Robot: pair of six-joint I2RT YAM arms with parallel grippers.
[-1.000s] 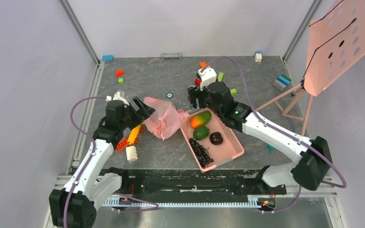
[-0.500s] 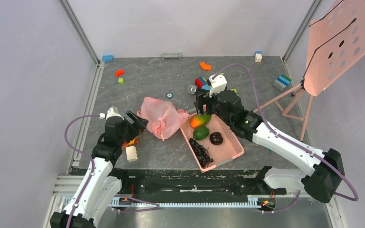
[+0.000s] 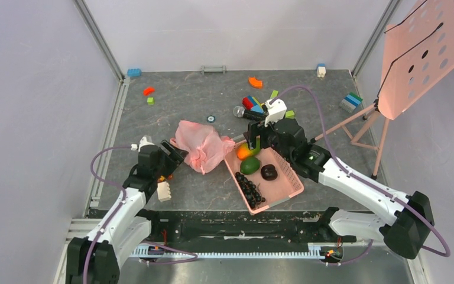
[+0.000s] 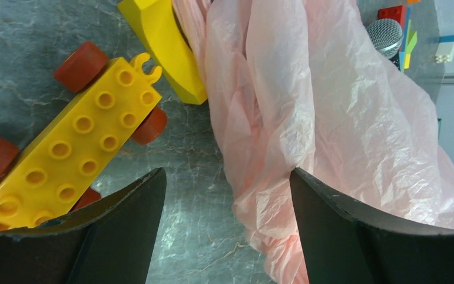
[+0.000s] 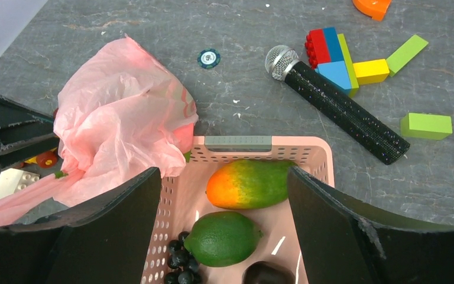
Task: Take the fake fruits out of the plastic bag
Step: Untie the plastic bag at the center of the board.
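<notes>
Your left hand [image 4: 226, 177] sits low on the counter [image 3: 201, 94] with its fingers apart. A crumpled lower fold of the plastic bag [image 4: 331, 118] lies between them, closer to one finger, and nothing is clamped. That looks like a set-up to pinch the film, probably so the bag can be pinned or lifted while the other arm works.

Your right hand [image 5: 221, 171] hangs over the far end of the pink slotted basket [image 5: 236, 143], fingers spread and empty. From there it looks down on the bag, which slumps against the basket's corner, so it seems ready to reach in.

The fake fruits in the basket are in the open. A reddish swelling under the film by the basket rim may be another, but you cannot be sure from here. On that reading, the task has fruits left to take out.

The basket holds a mango [image 5: 248, 183], a green fruit [image 5: 221, 238], black grapes [image 5: 177, 260] and a dark round fruit [image 5: 269, 273].

A yellow brick [image 4: 71, 154] on red wheels and a yellow curved piece [image 4: 165, 47] crowd your left hand. Beyond lie a microphone [image 5: 337, 109], a small round chip [image 5: 208, 57] and scattered blocks.

The counter is dark, marbled grey. It is boxed in by pale walls and metal rails, with a pink perforated panel [image 3: 425, 53] on a tripod at the right.
</notes>
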